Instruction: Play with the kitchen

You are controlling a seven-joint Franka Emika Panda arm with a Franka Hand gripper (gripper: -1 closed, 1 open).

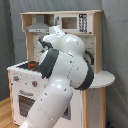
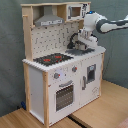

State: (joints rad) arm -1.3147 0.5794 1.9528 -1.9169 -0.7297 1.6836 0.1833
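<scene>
Arm's hand (image 2: pixel 82 44) hovers over the kitchen (image 2: pixel 60 75) sink (image 2: pixel 82 50) by the tap (image 2: pixel 76 39), grip state unclear; next likely touches tap.

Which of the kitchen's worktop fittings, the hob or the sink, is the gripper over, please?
The sink: the gripper hangs above it, while the red-ringed hob sits clear of the arm.

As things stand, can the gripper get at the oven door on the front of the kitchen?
Probably yes. In the second exterior view the gripper sits over the sink by the tap, and the oven door below the hob has nothing in front of it.
</scene>
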